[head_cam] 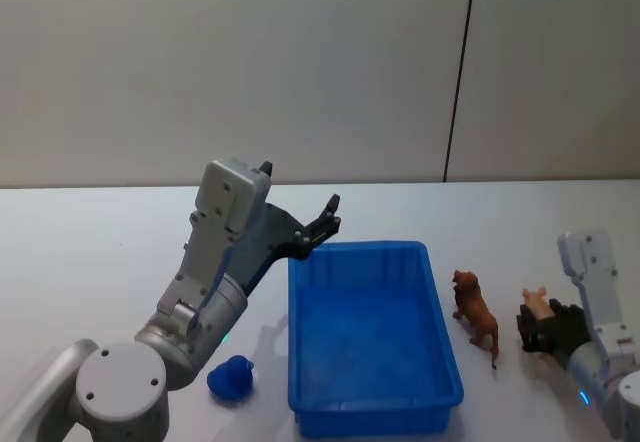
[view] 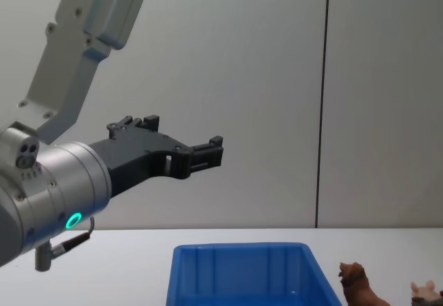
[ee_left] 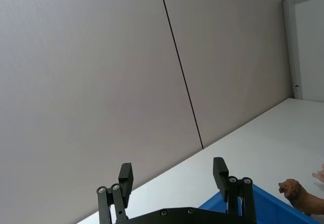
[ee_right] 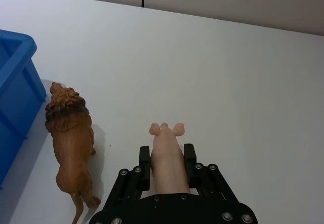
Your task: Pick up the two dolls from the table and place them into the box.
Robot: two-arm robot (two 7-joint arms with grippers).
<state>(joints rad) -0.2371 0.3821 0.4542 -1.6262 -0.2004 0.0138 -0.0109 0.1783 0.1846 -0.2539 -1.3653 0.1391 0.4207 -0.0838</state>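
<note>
The blue box (head_cam: 358, 249) stands on the white table (head_cam: 90, 252) in front of me. Right of it, the reddish-brown lion doll (head_cam: 477, 312) (ee_right: 71, 143) stands on the table beside the box's wall (ee_right: 17, 87). Just right of the lion stands the pale pink pig doll (head_cam: 538, 304) (ee_right: 167, 176). My right gripper (ee_right: 167, 157) is low on the table and shut on the pig, one finger against each flank. Raised above the box's far left corner, my left gripper (head_cam: 325, 220) (ee_left: 172, 173) is open and holds nothing.
A small blue lump (head_cam: 231, 378) lies on the table left of the box, below my left arm. A grey wall with a dark vertical seam (head_cam: 460, 72) rises behind the table. Bare tabletop stretches beyond the dolls.
</note>
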